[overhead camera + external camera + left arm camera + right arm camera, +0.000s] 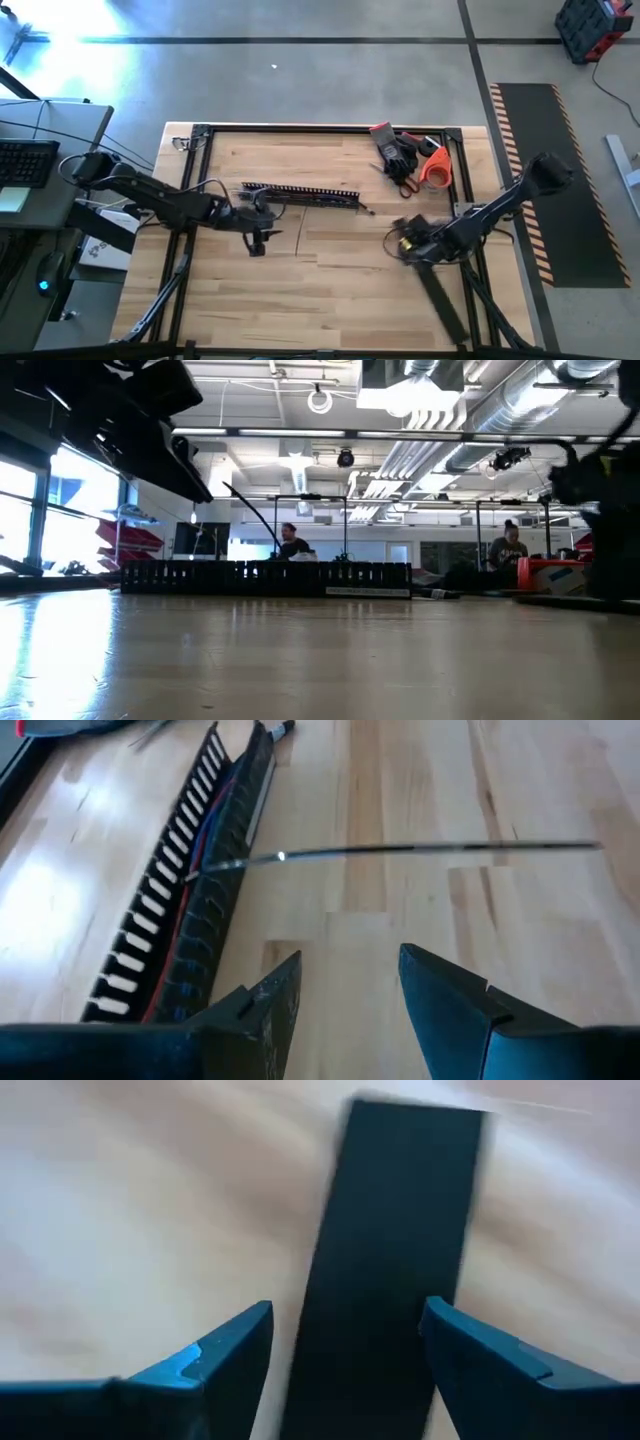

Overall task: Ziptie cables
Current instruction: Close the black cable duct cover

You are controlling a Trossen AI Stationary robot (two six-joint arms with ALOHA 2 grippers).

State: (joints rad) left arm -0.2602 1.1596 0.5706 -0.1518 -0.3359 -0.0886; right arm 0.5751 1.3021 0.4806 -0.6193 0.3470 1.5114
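Observation:
The long black slotted duct [300,194] lies across the table's middle. Thin coloured cables [205,840] run inside its channel. A thin shiny strand [420,848] sticks up into the air, leaning from the duct toward the near edge. My left gripper [345,1005] hovers open beside the duct's left part [262,230], with bare wood between its fingers. My right gripper [345,1355] is open above the far end of the flat black strip [400,1230], a finger on either side of it. The strip [442,298] lies flat at the near right.
Black gloves and red and orange tools [410,158] are heaped at the far right corner. A black metal frame [190,200] rims the tabletop. Bare wood [340,290] lies between the two grippers toward the near edge. People [510,550] stand in the room behind.

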